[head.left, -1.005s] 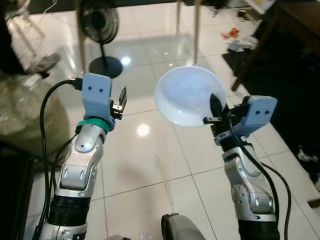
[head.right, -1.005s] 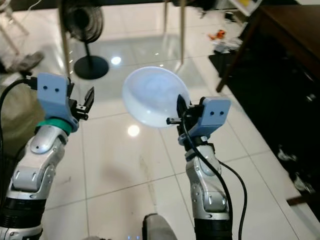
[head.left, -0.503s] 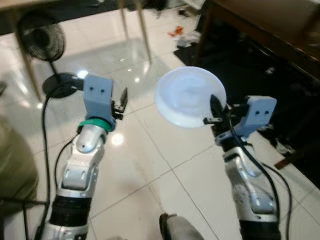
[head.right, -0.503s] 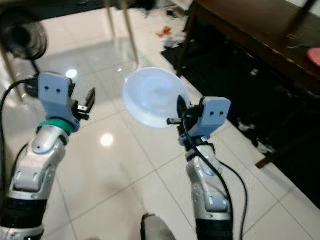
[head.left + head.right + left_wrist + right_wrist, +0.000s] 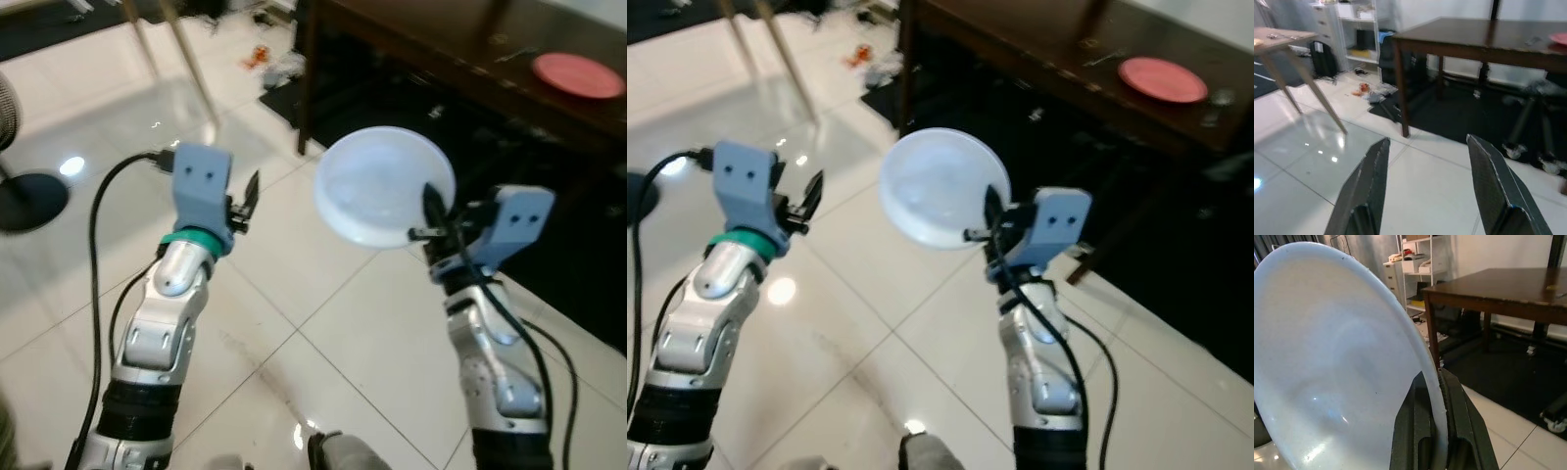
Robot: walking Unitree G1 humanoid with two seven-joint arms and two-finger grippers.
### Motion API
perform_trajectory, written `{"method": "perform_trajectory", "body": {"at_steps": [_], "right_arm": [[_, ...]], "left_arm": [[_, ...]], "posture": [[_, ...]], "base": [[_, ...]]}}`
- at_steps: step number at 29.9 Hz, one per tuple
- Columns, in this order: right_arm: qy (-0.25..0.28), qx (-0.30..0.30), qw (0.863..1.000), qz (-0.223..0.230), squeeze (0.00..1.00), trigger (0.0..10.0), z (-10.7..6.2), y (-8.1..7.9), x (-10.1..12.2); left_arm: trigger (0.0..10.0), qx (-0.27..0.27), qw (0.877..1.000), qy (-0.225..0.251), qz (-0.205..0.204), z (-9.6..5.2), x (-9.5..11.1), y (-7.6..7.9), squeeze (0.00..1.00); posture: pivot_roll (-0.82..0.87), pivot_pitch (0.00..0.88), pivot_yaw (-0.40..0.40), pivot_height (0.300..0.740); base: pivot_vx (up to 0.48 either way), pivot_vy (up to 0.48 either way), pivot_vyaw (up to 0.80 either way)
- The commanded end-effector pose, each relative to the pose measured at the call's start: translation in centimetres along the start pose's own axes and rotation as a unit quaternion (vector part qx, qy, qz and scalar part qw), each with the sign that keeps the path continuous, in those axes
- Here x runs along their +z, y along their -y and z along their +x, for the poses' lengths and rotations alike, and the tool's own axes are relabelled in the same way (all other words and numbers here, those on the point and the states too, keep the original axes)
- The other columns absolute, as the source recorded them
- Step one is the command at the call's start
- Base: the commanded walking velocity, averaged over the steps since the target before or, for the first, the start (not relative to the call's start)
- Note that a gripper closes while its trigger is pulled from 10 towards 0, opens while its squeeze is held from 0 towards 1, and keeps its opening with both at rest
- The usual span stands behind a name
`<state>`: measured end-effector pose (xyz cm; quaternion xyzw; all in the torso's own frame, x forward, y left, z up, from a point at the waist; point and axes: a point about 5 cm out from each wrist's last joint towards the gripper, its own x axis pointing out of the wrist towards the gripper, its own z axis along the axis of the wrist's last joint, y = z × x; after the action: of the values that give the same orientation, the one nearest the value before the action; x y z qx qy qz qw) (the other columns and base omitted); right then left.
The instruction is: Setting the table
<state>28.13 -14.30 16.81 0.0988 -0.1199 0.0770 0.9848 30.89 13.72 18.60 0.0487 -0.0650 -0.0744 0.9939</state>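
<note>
**A:** One plate [image 5: 384, 186], white, was up in the air in front of the robot's chest, pinched by its rim in the right gripper [image 5: 431, 217]. Those two black fingers [image 5: 1422, 431] were clamped tight on the edge, one on each face, nothing else in them.

**B:** So what changed in that last second?

**A:** The whole view swung. A second before, it was all glossy floor tiles with a standing fan behind the plate. By this moment the fan had slid off to the left edge and a dark wooden table [image 5: 1048, 73] filled the top right, with a red plate [image 5: 1162, 78] already lying on it. The plate sat at the same spot against the arm the whole time, so I'd say the robot turned and the grip didn't slip.

**B:** Meaning it was lined up to deliver?

**A:** That's my read: carry phase, table ahead but well apart from it, plate not set down yet.

**B:** Which way was the plate facing?

**A:** Nearly on edge. The hollow face pointed back up toward the head camera, the rim ran up and away from the fingers. Being round, it has no real long axis.

**B:** And the left gripper [image 5: 245, 201]?

**A:** Raised over the floor [image 5: 323, 294], fingers spread apart, holding nothing.
</note>
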Motion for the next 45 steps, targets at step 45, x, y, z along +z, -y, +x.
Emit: {"method": "perform_trajectory", "body": {"at_steps": [45], "right_arm": [[-0.004, -0.017, 1.000, -0.004, 0.00, 10.0, 0.05, 0.55, -0.24]], "left_arm": [[10.0, 0.020, 1.000, -0.002, 0.020, 0.71, -0.12, -0.11, 0.00]], "posture": [[-0.02, 0.000, 0.034, 0.740]], "base": [[0.200, 0.000, -0.49]]}}
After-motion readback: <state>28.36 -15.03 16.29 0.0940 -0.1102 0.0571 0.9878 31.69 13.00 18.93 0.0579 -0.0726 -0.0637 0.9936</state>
